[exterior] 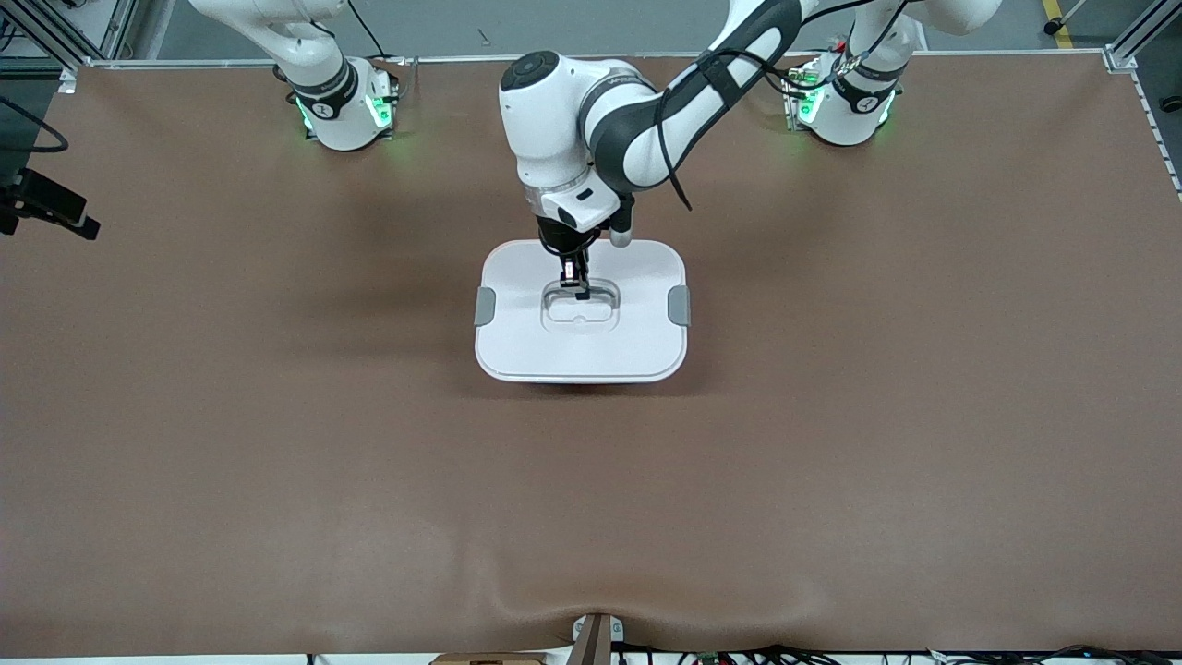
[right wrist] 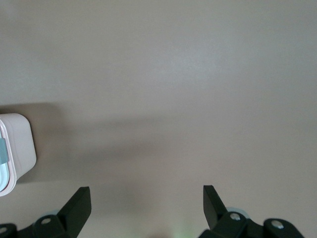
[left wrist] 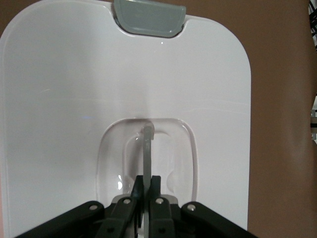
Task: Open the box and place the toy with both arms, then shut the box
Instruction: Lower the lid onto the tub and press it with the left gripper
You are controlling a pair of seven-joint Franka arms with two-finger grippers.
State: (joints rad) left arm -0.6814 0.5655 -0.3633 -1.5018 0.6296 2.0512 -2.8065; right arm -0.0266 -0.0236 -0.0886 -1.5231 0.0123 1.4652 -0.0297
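The bare brown tabletop (exterior: 277,480) fills the lower half of the front view; no pink plush toy shows in any view, so I cannot tell where it is.

At the frame's centre sits the rounded-rectangular plastic box (exterior: 582,356) with its white lid (exterior: 517,332) on, a grey side clip (exterior: 485,306) at one short edge and another grey clip (exterior: 679,305) at the other. The tub under the lid barely shows.

Just above centre, the left hand (exterior: 577,284) reaches down into the lid's clear recessed centre handle (exterior: 580,309). The left wrist view, low in its frame, shows the black fingers (left wrist: 136,196) pinched tight on the thin upright handle bar (left wrist: 147,153). Gripping there puts the pull at the lid's middle, so the lid should come up level; that is my reading of the hold.

The right hand (right wrist: 146,198) stands wide with nothing between its fingers, over bare tabletop, with a corner of the box at the left edge of its own view. The right arm waits, its base (exterior: 342,106) at the upper left of the front view.
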